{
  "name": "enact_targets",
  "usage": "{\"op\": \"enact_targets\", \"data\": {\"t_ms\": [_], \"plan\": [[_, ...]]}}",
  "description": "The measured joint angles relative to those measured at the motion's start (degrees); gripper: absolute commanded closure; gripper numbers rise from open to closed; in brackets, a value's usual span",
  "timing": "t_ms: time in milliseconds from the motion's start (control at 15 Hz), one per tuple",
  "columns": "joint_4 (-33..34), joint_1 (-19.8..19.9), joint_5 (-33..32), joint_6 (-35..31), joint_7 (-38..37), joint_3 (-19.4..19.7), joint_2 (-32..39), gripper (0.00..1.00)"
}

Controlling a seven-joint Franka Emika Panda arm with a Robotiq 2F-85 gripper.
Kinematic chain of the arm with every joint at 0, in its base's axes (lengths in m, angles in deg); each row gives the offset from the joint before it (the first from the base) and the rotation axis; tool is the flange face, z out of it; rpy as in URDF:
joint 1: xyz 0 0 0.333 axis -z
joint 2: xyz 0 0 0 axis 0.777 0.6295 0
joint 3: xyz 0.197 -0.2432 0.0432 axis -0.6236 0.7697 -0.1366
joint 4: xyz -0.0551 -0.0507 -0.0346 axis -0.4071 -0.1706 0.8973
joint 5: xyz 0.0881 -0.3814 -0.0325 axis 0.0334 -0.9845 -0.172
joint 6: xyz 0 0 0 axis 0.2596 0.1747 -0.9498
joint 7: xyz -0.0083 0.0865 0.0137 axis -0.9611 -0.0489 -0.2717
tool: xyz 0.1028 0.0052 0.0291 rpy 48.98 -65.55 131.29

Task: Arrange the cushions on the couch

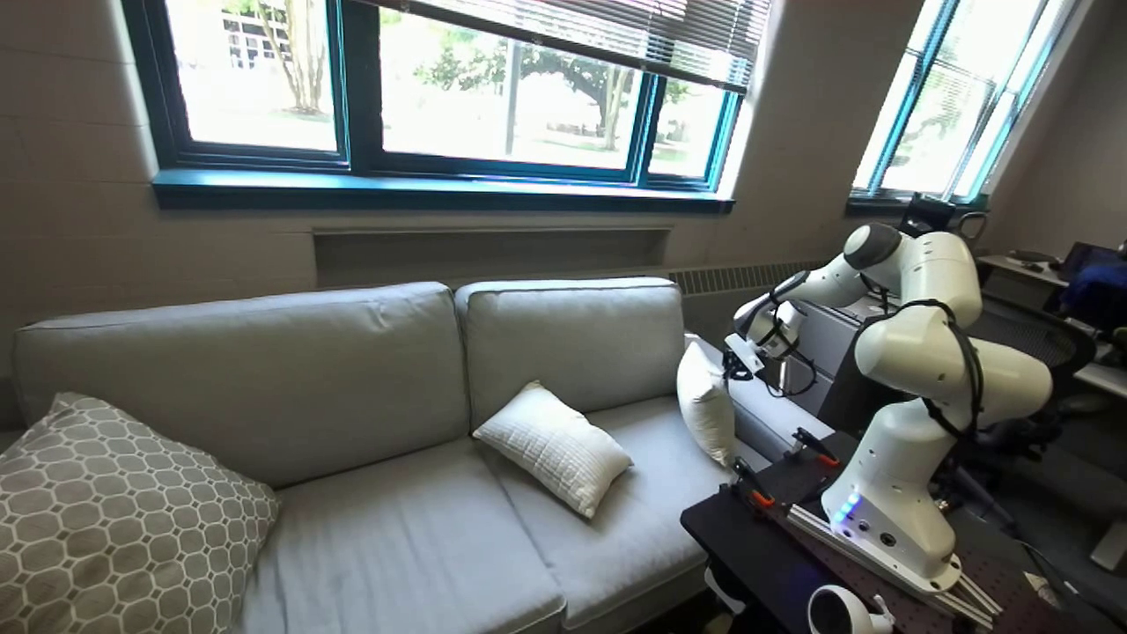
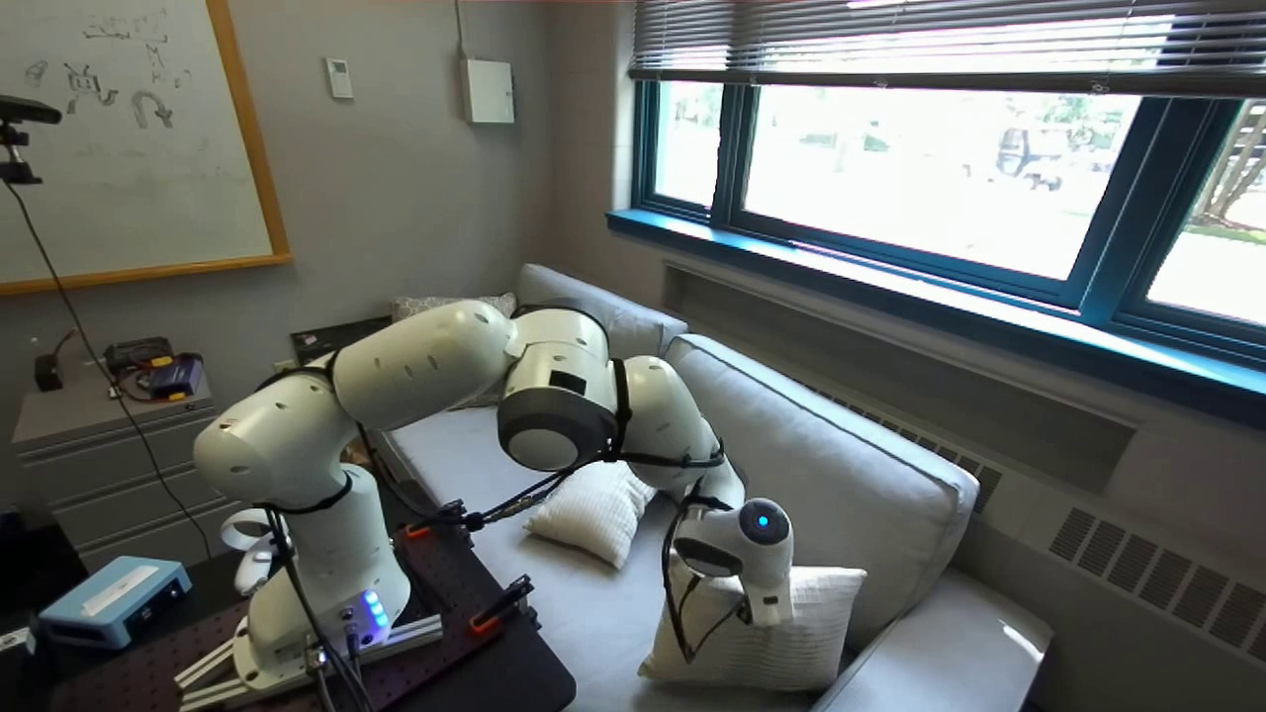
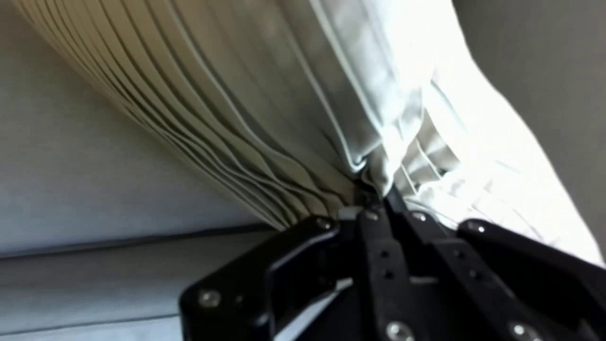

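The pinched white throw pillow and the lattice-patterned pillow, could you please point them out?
Pinched white throw pillow (image 3: 274,94), in the wrist view: its ribbed cover.
Lattice-patterned pillow (image 1: 128,524), in an exterior view: its patterned front.

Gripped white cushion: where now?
In an exterior view, that white cushion is at the right end of the couch, beside the armrest; the wrist view shows the gripper pinching it.

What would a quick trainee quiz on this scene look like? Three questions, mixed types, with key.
1. What is the gripper closed on? A) the window sill B) a white pillow C) the patterned pillow
2. True or false: the second white pillow lies on the couch, out of the gripper's hold.
3. How many back cushions does the couch have?
Key: 1. B; 2. True; 3. Two.
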Motion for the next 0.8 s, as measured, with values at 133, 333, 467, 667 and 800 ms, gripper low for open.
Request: {"op": "enact_targets", "data": {"t_ms": [133,333,467,667,800], "plan": [[0.39,-1.77,5.24,0.03,0.06,6.13,0.14,0.99],[0.73,-3.00,11.79,-0.07,-0.15,12.88,1.07,0.99],[0.84,-4.03,14.87,-0.07,-0.96,16.06,1.98,0.99],[0.91,-7.49,17.66,-0.05,-3.30,20.16,3.12,0.64],[0.84,-10.44,19.21,-0.07,-4.58,22.53,3.32,0.48]]}}
